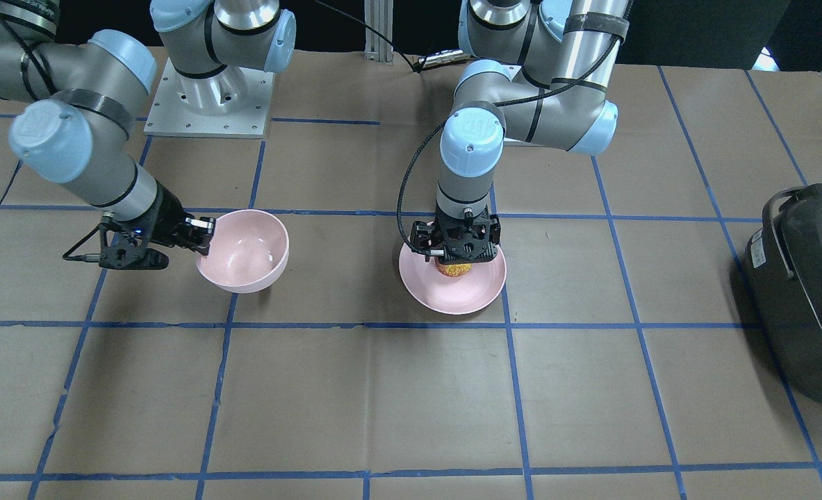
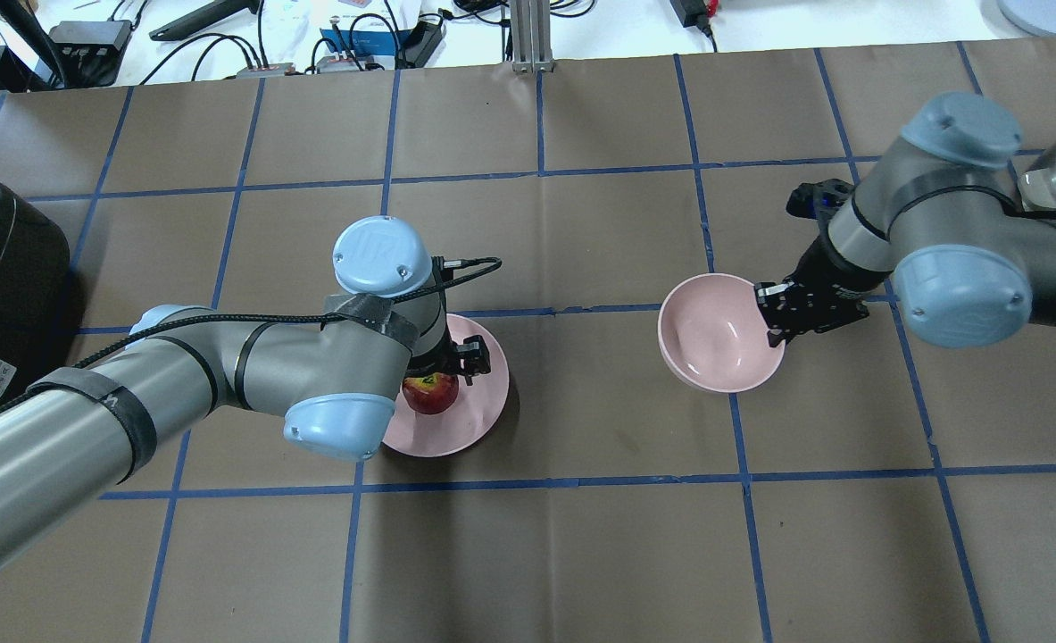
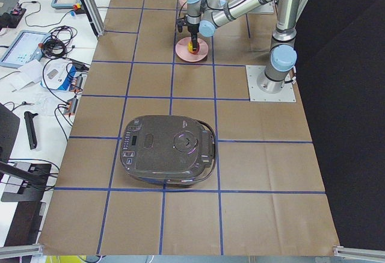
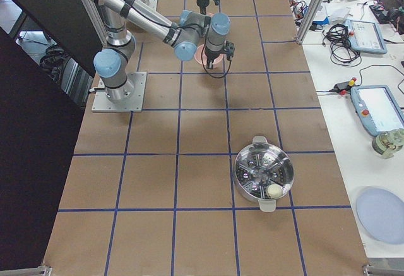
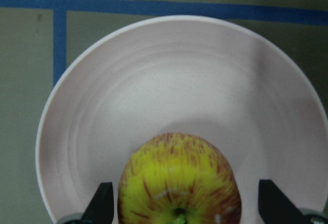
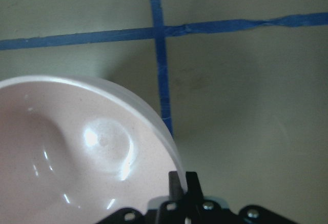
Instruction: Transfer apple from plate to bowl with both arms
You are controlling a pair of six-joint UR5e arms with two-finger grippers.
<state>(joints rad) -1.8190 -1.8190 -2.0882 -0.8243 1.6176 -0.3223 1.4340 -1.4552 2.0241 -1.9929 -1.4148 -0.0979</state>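
The apple (image 1: 454,269) sits on the flat pink plate (image 1: 452,297) near the table's middle. My left gripper (image 1: 456,258) points straight down over it. In the left wrist view the apple (image 5: 179,180) lies between the two spread fingertips (image 5: 102,203), with a gap on one side, so the gripper (image 5: 182,211) is open around it. The plate (image 5: 179,70) fills that view. My right gripper (image 1: 204,239) is shut on the rim of the deep pink bowl (image 1: 244,253) and holds it tilted. The right wrist view shows the fingers (image 6: 183,183) pinching the bowl's rim (image 6: 66,142).
A black rice cooker (image 1: 807,292) stands at the table's end on my left. A steel steamer pot (image 4: 264,175) stands at the end on my right. The arm base plate (image 1: 209,97) is at the robot's side. Bare brown paper with blue tape lines lies between plate and bowl.
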